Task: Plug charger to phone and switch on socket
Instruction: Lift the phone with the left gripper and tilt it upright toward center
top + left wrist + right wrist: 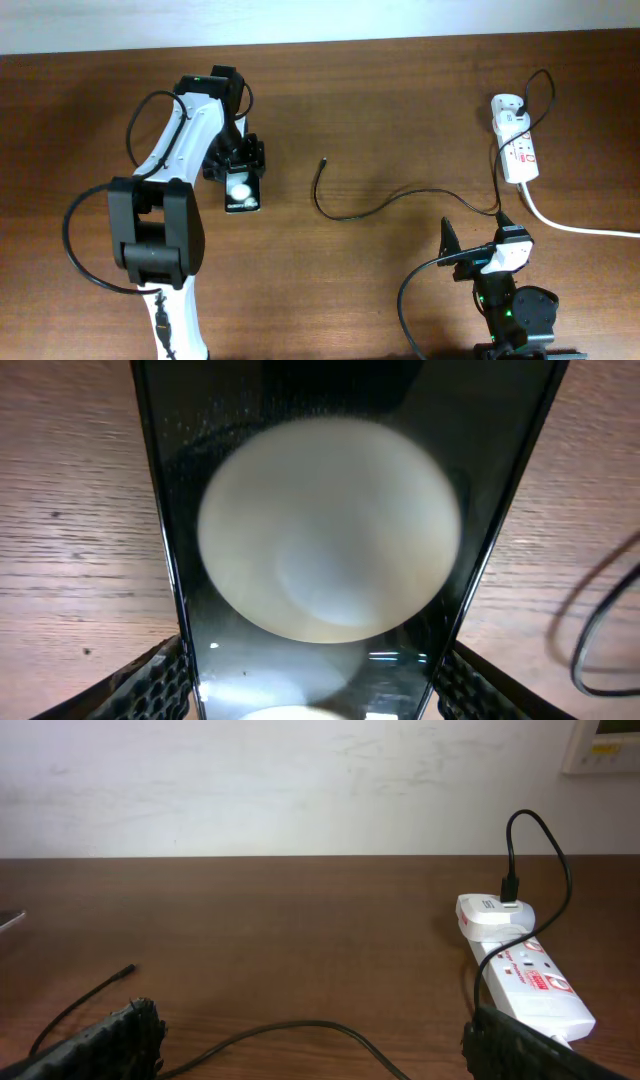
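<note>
The left gripper (238,170) seems clamped on the edges of the slim glossy black phone (243,193), though contact is unclear. The thin black charger cable (345,217) lies well apart; the right gripper (477,235) gapes wide. A weak hold could let the phone twist.

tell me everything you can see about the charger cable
The charger is a long, thin black cable lying loose in a wavy line on the wooden table. Its small connector tip is free, apart from the phone and not plugged in. The other end loops up into a white adapter on the socket. Nothing grips it.
</note>
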You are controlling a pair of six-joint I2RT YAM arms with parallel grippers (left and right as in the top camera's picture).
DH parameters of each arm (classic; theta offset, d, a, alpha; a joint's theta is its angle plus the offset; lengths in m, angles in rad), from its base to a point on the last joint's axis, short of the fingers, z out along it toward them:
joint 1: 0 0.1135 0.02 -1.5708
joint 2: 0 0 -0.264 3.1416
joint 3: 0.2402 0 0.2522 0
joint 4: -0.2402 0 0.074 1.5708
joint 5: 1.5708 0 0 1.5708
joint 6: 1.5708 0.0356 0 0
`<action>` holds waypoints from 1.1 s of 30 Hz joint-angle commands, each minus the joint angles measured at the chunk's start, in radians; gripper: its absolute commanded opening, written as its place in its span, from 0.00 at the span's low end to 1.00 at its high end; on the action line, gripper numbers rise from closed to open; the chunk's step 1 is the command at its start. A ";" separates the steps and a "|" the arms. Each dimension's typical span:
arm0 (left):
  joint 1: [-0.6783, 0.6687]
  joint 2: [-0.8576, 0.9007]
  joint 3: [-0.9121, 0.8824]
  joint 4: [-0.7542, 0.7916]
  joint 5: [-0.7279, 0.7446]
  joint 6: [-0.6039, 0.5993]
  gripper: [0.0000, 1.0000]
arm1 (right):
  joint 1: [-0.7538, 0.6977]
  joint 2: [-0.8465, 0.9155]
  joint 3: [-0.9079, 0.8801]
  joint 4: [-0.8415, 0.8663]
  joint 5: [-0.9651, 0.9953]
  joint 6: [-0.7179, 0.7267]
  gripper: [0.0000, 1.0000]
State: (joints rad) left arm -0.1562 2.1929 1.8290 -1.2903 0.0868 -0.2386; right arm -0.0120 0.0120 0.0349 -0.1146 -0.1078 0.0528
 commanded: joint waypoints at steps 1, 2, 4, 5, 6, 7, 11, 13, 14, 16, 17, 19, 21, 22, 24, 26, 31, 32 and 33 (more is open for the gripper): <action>0.000 0.000 0.025 -0.005 0.062 0.009 0.75 | 0.005 -0.008 -0.008 -0.001 0.008 0.005 0.99; 0.000 0.000 0.027 -0.008 0.094 0.030 0.75 | 0.005 -0.008 -0.008 -0.001 0.008 0.005 0.99; 0.000 0.000 0.033 -0.009 0.187 0.099 0.74 | 0.005 -0.008 -0.008 -0.001 0.008 0.005 0.99; 0.000 0.000 0.041 -0.010 0.237 0.136 0.73 | 0.005 -0.008 -0.008 -0.001 0.008 0.005 0.99; 0.000 0.000 0.051 -0.013 0.281 0.167 0.73 | 0.005 -0.008 -0.008 -0.001 0.008 0.005 0.99; 0.000 0.000 0.063 -0.019 0.327 0.194 0.73 | 0.005 -0.008 -0.008 -0.001 0.008 0.005 0.99; 0.000 0.000 0.093 -0.043 0.430 0.237 0.73 | 0.005 -0.008 -0.008 -0.001 0.008 0.005 0.99; 0.000 0.000 0.093 -0.047 0.501 0.250 0.72 | 0.005 -0.008 -0.008 -0.001 0.008 0.005 0.99; 0.000 0.000 0.093 -0.047 0.533 0.268 0.72 | 0.005 -0.008 -0.008 -0.001 0.008 0.005 0.99; 0.000 0.000 0.093 -0.050 0.555 0.278 0.72 | 0.005 -0.008 -0.008 -0.001 0.008 0.005 0.99; 0.000 0.000 0.093 -0.054 0.563 0.279 0.72 | 0.005 -0.008 -0.008 -0.001 0.008 0.005 0.99; 0.000 0.000 0.093 -0.057 0.626 0.310 0.72 | 0.005 -0.008 -0.008 -0.001 0.008 0.005 0.99; 0.000 0.000 0.093 -0.058 0.692 0.344 0.70 | 0.005 -0.008 -0.008 -0.001 0.008 0.005 0.99; 0.000 0.000 0.093 -0.059 0.721 0.351 0.70 | 0.005 -0.008 -0.008 -0.001 0.008 0.005 0.99; 0.000 0.000 0.093 -0.058 0.766 0.369 0.69 | 0.005 -0.008 -0.008 -0.001 0.008 0.005 0.99; 0.000 0.000 0.093 -0.055 0.796 0.369 0.68 | 0.005 -0.008 -0.008 -0.001 0.008 0.005 0.99; 0.000 0.000 0.093 -0.054 0.883 0.368 0.67 | 0.005 -0.008 -0.008 -0.001 0.008 0.005 0.99; 0.000 0.000 0.093 -0.054 0.906 0.368 0.65 | 0.005 -0.008 -0.008 -0.001 0.008 0.005 0.99; 0.000 0.000 0.093 -0.055 0.944 0.368 0.62 | 0.005 -0.008 -0.008 -0.001 0.008 0.005 0.99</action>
State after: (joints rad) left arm -0.1562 2.1941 1.8969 -1.3441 0.8917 0.1089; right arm -0.0124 0.0120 0.0349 -0.1146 -0.1078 0.0528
